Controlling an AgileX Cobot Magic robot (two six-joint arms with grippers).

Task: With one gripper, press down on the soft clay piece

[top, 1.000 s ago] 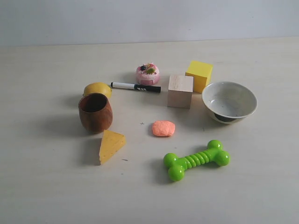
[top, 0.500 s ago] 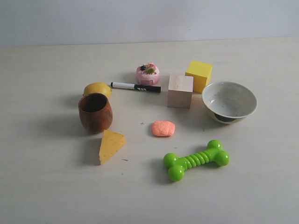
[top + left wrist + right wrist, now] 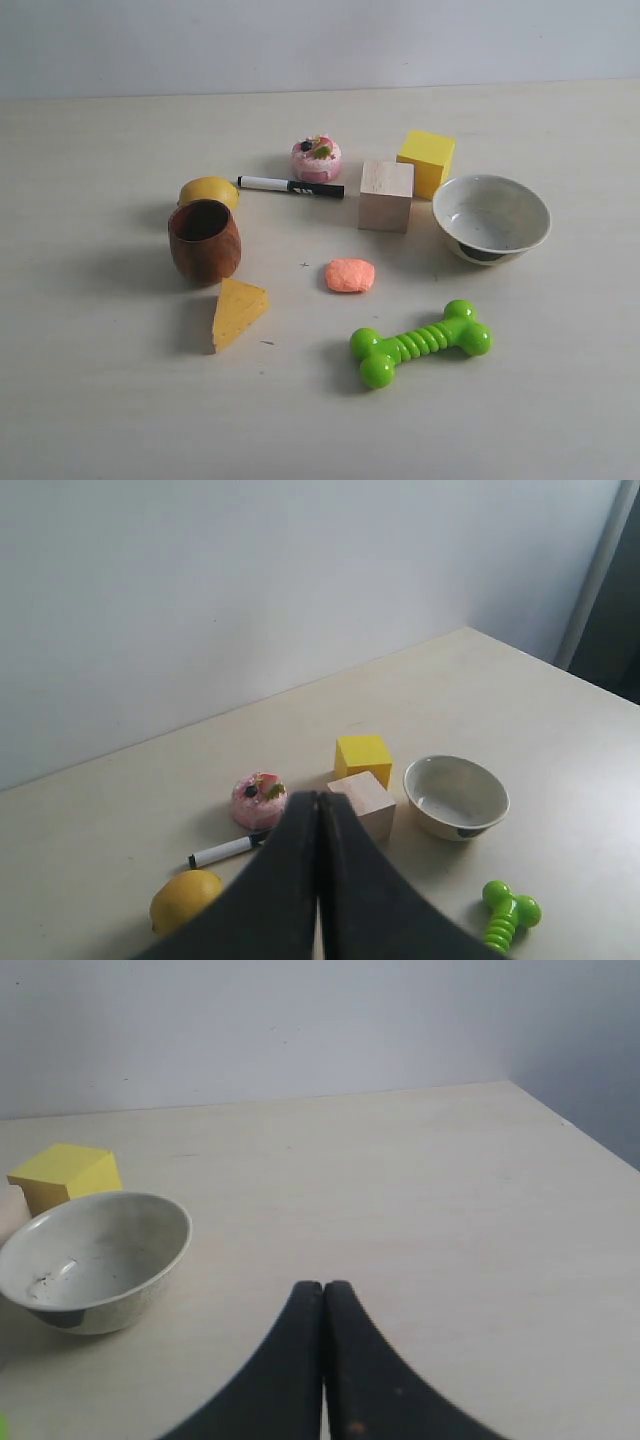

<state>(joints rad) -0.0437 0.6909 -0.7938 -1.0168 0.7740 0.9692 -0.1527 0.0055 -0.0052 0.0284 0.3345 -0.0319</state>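
The soft clay piece (image 3: 349,276) sits on the table (image 3: 100,400), near the middle of all the toys. Nothing is touching it. It looks puffy and round on top, with no dent that I can see, so I think no one has pushed on it.

Think of the clay as the middle of a clock in the view of the whole room. The wooden cube (image 3: 386,195) is at about 1 o'clock. The bowl (image 3: 470,205) is at 2 o'clock. The green bone toy (image 3: 421,343) is at about 4 o'clock and the cheese wedge (image 3: 238,312) is at 8 o'clock. None of them touch the clay.

No arm shows in that view at all. The left gripper (image 3: 318,810) is up high over the table. Its jaws are pressed tight together and hold nothing. The right gripper (image 3: 323,1290) is off past the bowl, and its jaws are pressed together too, with nothing in them. Neither wrist view shows the clay.

So I think the job has not started. One gripper has to come over the clay, go down, and push on it.

The clay lies flat. It is a bit longer one way, and that long way runs from 9 o'clock to 3 o'clock. It has round corners and no front or back, so it does not really point anywhere.
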